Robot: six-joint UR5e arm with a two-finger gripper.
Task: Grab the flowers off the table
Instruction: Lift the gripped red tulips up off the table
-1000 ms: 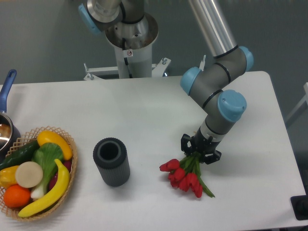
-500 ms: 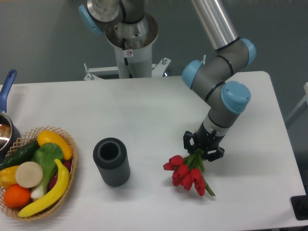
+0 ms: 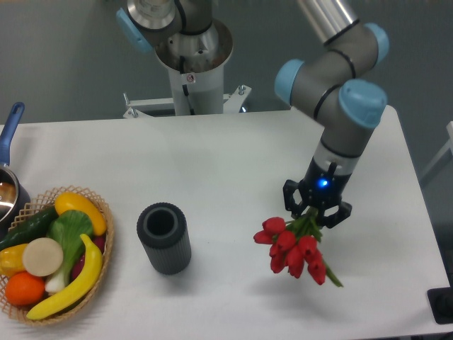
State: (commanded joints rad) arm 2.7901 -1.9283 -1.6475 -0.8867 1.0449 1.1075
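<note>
**Tulips clear the counter in the pincer's grip**

The flowers (image 3: pixel 296 249) now hang in the air, held by their green stems where they enter the pincer (image 3: pixel 316 213), with the red heads fanning out below and to the left of it. A soft shadow lies on the counter (image 3: pixel 212 163) underneath the bunch, apart from the blooms, which reads as the bunch being off the surface. One stem end pokes out down and to the right of the pincer. The pincer is clamped on the stems, its dark fingers tight on either side of them, and a small blue light glows on the wrist just above.

Half a second ago the heads sat lower and nearer the counter, seemingly resting on it or barely off it; a second ago they lay lower and further left still. Since then the arm has risen and shifted right, carrying the bunch along. By my judgement the pick is essentially made, and what remains is keeping hold, since the grip is only on thin stems and the heavier heads dangle loosely.

Well to the left of the pincer stands a dark ribbed cylinder (image 3: pixel 164 237), untouched. Farther left sits the basket of fruit and vegetables (image 3: pixel 54 253), with a blue-handled pot (image 3: pixel 8 173) at the edge beyond it.
</note>
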